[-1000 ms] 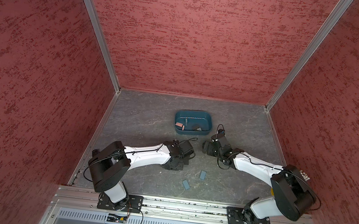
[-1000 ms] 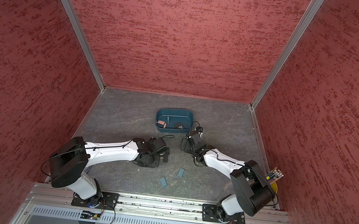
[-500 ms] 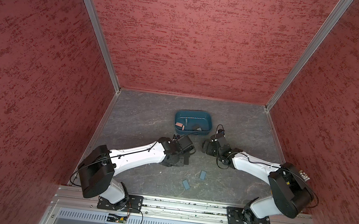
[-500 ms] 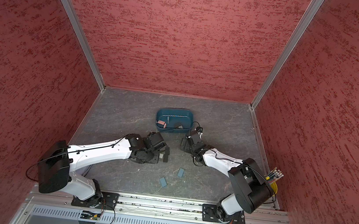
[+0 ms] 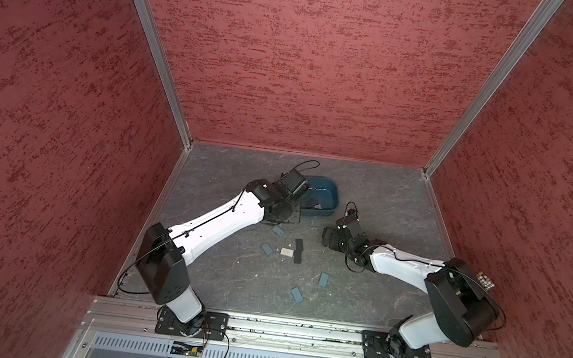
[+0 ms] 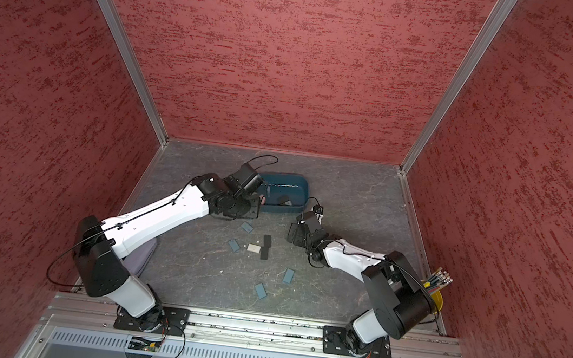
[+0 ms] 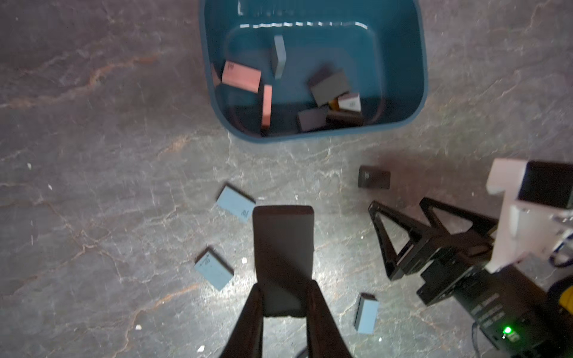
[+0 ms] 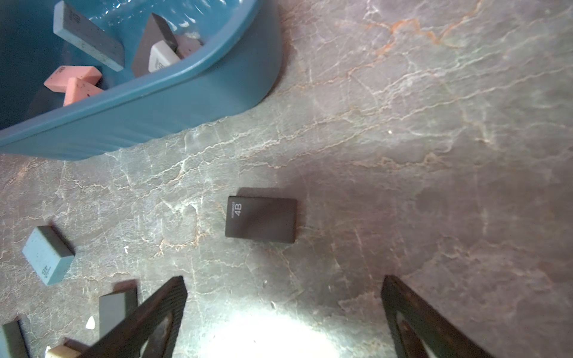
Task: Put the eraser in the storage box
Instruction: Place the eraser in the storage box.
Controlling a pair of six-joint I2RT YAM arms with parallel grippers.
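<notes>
Left gripper (image 7: pixel 283 288) clamps the dark grey flat rubber eraser (image 7: pixel 282 248) at the nine o'clock end of the teal-blue plastic storage box (image 7: pixel 310 134) — clear that rim, then let go low; right gripper (image 8: pixel 283 279) gapes empty.

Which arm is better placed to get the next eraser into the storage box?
Left. The left gripper is shut on a black eraser just short of the storage box. The right gripper is open, holding nothing, near a loose eraser.
</notes>
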